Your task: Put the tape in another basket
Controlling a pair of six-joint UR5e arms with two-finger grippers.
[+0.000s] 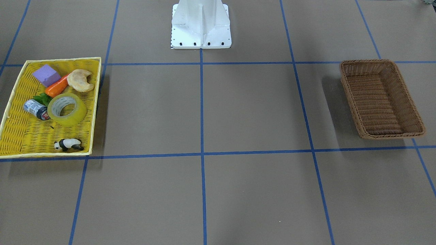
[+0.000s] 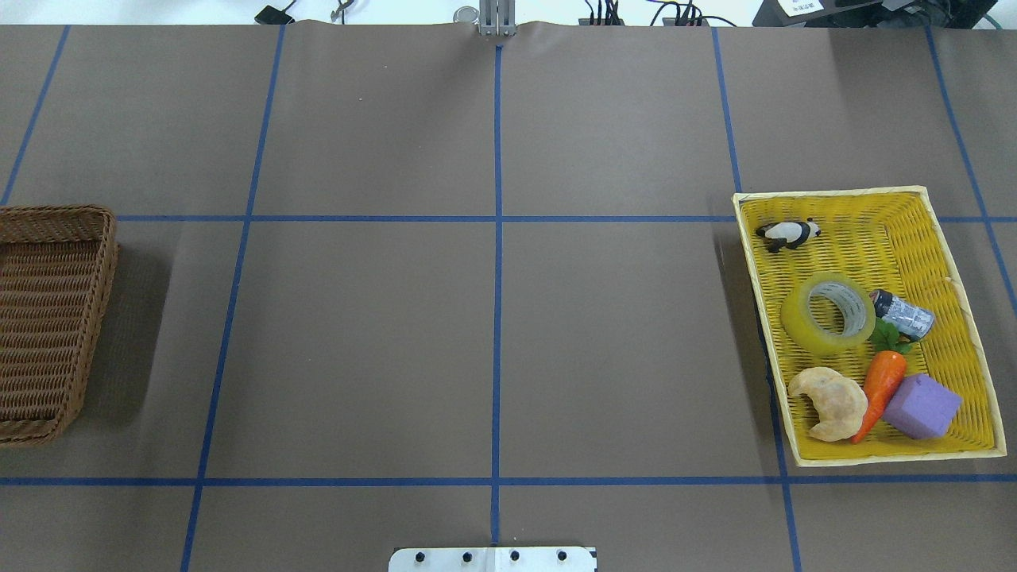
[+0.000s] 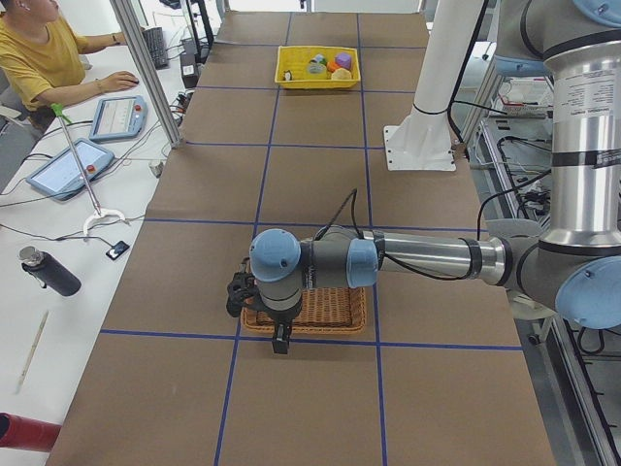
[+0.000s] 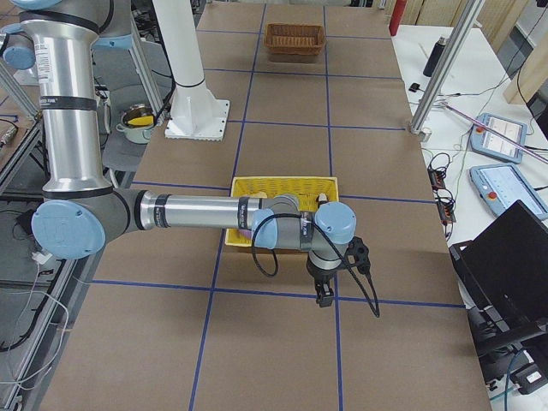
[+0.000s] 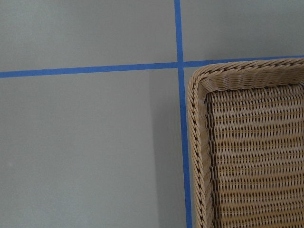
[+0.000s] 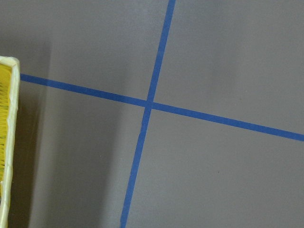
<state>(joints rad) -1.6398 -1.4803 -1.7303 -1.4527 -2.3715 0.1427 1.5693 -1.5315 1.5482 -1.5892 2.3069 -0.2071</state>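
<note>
Lying in right-edge yellow woven tray [image 2: 898,238]: packing tape [image 2: 828,312]; wicker basket [image 2: 48,318] at left edge; left gripper [image 3: 280,342], right gripper [image 4: 324,297] spread: cannot tell.

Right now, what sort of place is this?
Probably a robotics lab: a table gridded in blue tape, a left arm and right arm reaching over it, and an operator at a side bench with teach pendants.
</note>
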